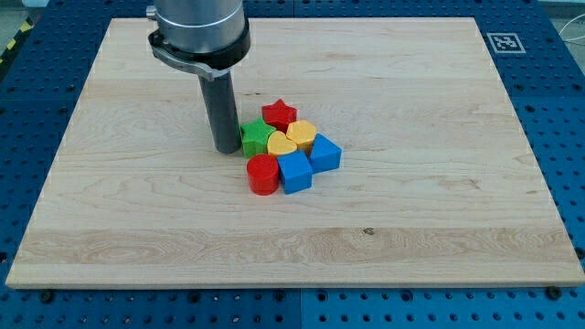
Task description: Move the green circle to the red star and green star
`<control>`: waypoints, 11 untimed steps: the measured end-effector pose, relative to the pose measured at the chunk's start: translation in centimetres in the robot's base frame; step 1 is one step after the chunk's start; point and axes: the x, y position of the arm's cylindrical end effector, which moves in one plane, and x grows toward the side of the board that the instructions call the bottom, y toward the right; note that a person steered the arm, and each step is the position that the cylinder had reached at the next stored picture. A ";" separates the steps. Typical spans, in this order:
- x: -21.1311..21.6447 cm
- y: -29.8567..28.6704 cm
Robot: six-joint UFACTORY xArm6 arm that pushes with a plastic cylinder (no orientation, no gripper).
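Note:
The blocks lie in one tight cluster at the board's middle. The red star [280, 113] is at the cluster's top. The green star [254, 138] is just below and left of it. No green circle is in view; the green star touches the yellow heart [281, 144]. My tip [226, 150] stands at the green star's left side, touching or nearly touching it.
A yellow pentagon-like block [303, 133] sits right of the red star. A red cylinder [262, 174], a blue cube [294, 171] and a second blue block [325, 153] form the cluster's lower edge. The wooden board [439, 228] lies on a blue perforated table.

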 end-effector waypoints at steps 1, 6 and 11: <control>-1.0 1.6; 0.8 -5.1; -2.5 -6.4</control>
